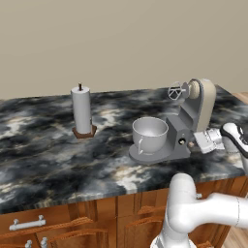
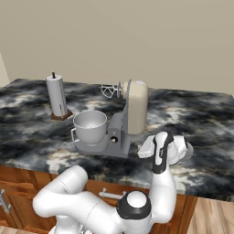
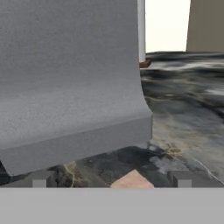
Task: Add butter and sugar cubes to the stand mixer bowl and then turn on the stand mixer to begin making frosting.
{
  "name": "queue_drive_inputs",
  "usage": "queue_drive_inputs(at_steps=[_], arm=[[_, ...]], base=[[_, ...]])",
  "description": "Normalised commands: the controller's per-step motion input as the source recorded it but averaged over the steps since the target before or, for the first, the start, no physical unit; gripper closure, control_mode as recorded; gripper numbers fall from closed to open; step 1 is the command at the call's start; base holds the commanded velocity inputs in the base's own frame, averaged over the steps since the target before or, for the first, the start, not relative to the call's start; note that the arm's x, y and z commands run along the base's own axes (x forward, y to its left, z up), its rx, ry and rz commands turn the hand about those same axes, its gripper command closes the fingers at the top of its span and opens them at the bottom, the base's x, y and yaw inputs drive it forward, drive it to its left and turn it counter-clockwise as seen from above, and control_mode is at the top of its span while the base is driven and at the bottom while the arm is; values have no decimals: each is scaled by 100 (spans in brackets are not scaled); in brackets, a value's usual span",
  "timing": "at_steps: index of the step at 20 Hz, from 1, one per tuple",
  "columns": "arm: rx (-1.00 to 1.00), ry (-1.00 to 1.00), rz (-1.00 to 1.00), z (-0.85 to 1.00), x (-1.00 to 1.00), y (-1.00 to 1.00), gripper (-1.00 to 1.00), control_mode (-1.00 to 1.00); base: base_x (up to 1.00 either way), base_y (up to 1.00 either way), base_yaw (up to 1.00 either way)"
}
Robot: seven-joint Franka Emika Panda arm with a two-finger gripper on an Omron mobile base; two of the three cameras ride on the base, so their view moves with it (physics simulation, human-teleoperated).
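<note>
— From the left base camera, what's on the counter (image 1: 48,160)?
— Stand mixer (image 1: 193,121), head tilted back, stand mixer bowl (image 1: 150,134) on its base; gripper (image 1: 196,143) beside the mixer's side.
— And from the right?
— Paper-towel roll (image 2: 57,96) left of the bowl (image 2: 90,126).
— Hand camera?
— Fingertips (image 3: 43,178) spread wide, pinching nothing; a tan sugar cube (image 3: 131,180) between them, grey mixer body (image 3: 70,83) close ahead.

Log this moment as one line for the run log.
gripper: open, beside stand mixer base | sugar cube: on counter between fingertips | stand mixer bowl: on base | head: tilted back
</note>
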Motion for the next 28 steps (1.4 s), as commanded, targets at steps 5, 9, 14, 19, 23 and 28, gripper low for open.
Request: queue_drive_inputs(at_steps=[5,9,14,19,23,28], arm=[[-2,0,-1,-16,-1,12,-100,-100],[-1,0,-2,-18,0,8,100,-100],[-1,0,-3,-12,0,10,100,-100],[0,0,-4,-1,-7,0,100,-100],[0,-1,-4,0,-21,0,100,-100],[0,-7,-4,33,-41,0,100,-100]], base=[[0,0,0],[0,0,0],[0,0,0],[0,0,0],[0,0,0],[0,0,0]])
